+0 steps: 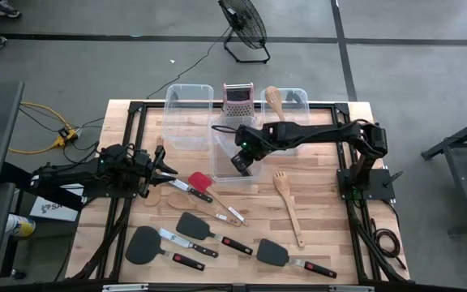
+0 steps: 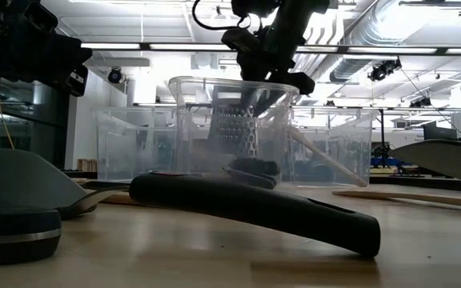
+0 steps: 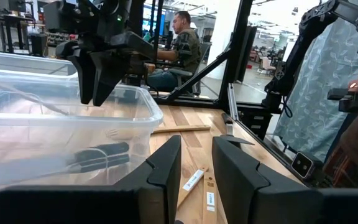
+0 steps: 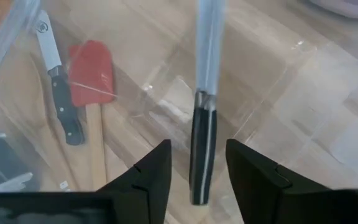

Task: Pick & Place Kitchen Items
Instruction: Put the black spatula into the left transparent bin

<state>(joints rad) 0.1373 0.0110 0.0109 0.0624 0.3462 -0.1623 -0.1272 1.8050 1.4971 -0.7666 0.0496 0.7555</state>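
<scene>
The right end effector point(image 4: 196, 163) hangs over the middle clear bin point(image 1: 217, 174), fingers spread, a knife point(image 4: 202, 146) lying in the bin beneath them. Lowering carelessly could strike the bin wall. The left end effector point(image 3: 196, 163), also spread, waits at the desk's point(image 1: 331, 243) left.

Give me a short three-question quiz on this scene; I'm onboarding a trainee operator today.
1. True or false: the left end effector holds the red spatula.
2. What lies in the clear bin below the right end effector? A) a black-handled knife B) a wooden fork C) a red spatula
3. How many black spatulas lie on the table?

Key: 1. False; it is open and empty, and the spatula lies on the table. 2. A. 3. Three.
</scene>
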